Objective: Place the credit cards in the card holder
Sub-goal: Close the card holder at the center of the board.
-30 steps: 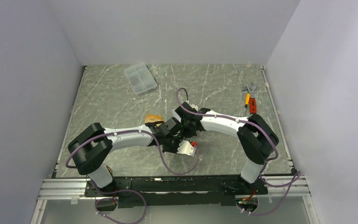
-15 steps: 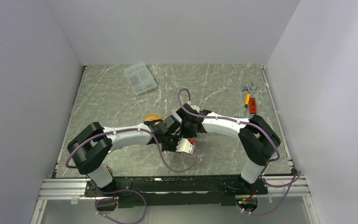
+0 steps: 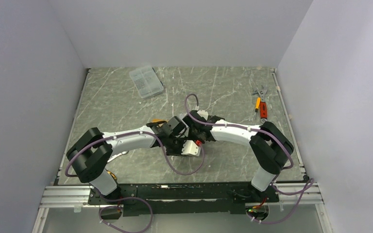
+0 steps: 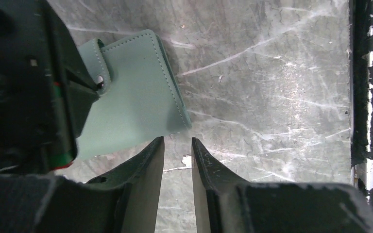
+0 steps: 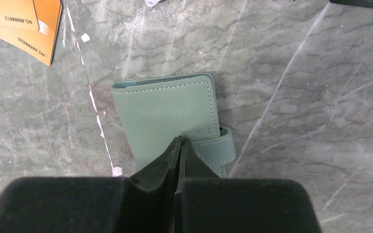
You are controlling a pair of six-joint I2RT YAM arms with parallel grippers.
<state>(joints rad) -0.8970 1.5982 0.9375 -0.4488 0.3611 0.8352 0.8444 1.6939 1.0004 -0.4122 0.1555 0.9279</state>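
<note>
The card holder [image 5: 167, 111], a grey-green folded wallet, lies flat on the marble table with its snap tab [image 5: 218, 145] fastened. My right gripper [image 5: 179, 140] is shut, and its tips rest on the wallet's cover just beside the tab. In the left wrist view the card holder [image 4: 131, 97] lies just ahead of my left gripper [image 4: 177, 141]. That gripper is open a little, with only bare table between its fingers. Two orange-gold credit cards [image 5: 19, 24] overlap on the table beyond the wallet. In the top view one orange card [image 3: 158, 122] peeks out from under the left arm.
A clear compartment box [image 3: 146, 81] sits at the back left. Small tools with an orange handle [image 3: 260, 104] lie at the right. The edge of a flat black piece [image 5: 364, 2] shows beyond the wallet. The black rail [image 4: 369, 97] runs along the table's near edge.
My left gripper has risen slightly, and the left arm now covers more of the orange card. The left jaws have widened a little.
</note>
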